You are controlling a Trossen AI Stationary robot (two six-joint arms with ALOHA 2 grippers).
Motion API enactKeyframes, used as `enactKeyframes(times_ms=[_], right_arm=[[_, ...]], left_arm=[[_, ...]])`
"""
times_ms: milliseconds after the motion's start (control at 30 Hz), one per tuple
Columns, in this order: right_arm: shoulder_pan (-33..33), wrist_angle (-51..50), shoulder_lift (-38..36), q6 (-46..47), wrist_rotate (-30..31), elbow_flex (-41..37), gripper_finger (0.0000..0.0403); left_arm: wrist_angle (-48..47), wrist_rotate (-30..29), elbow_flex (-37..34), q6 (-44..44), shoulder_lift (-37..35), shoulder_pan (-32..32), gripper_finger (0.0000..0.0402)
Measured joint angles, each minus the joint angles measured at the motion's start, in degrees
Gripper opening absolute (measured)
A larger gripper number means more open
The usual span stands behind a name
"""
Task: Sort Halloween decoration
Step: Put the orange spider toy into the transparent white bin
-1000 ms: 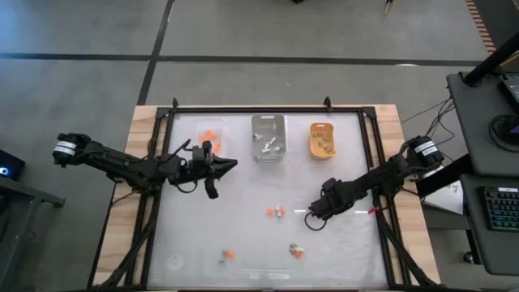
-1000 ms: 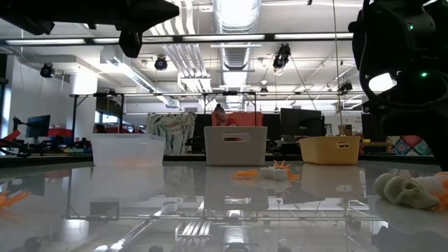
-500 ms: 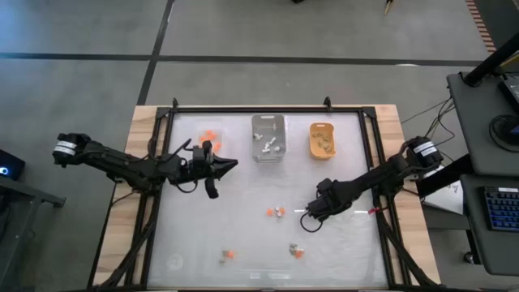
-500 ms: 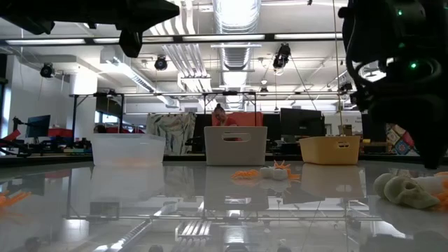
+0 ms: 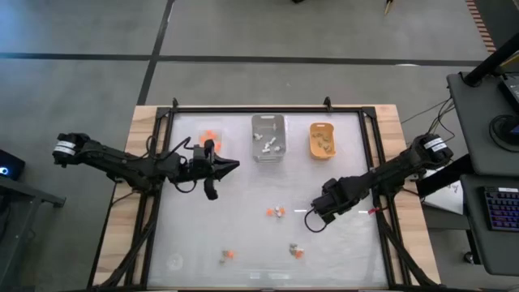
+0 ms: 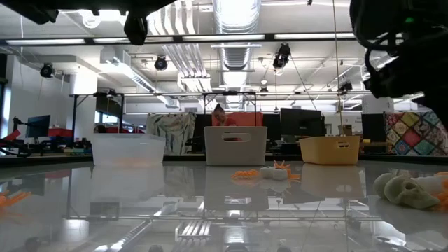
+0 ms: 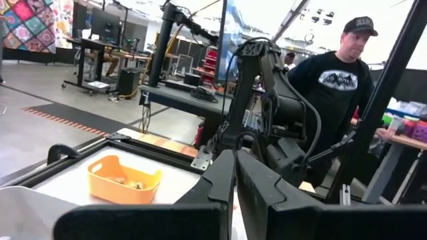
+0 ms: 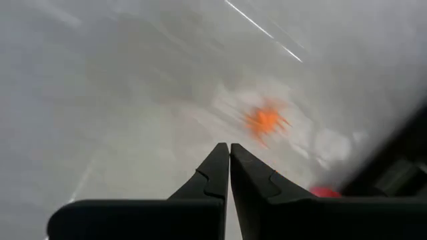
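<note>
While both hands [image 5: 233,165] [image 5: 312,213] stay pinched shut and empty, three trays [image 5: 268,136] hold trinkets.

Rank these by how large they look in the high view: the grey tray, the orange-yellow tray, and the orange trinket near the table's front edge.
1. Grey tray
2. Orange-yellow tray, slightly smaller
3. Orange trinket, far smaller than either tray

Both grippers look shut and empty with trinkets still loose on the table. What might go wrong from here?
1. The right gripper is shut beside the orange-and-white trinket pair; advancing shut could push them away.
2. The left gripper, shut, hangs near the clear tray; a swing might knock it.
</note>
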Motion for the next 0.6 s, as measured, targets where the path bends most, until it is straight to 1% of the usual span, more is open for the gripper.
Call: enactKeyframes(times_ms=[133, 400, 600], right_arm=[[0.10, -2.67, 0.82, -0.15, -2.43, 0.00, 0.0024], [-0.42, -2.42, 3.00, -3.00, -1.95, -0.43, 0.0097], [-0.62, -1.12, 4.67, -3.15, -1.88, -1.90, 0.0118]], left_arm=[[-1.26, -0.01, 0.49, 0.17, 0.02, 0.01, 0.0000], [-1.58, 0.00, 0.49, 0.89, 0.02, 0.01, 0.0000], [-1.69, -0.01, 0.49, 1.10, 0.07, 0.01, 0.0000]])
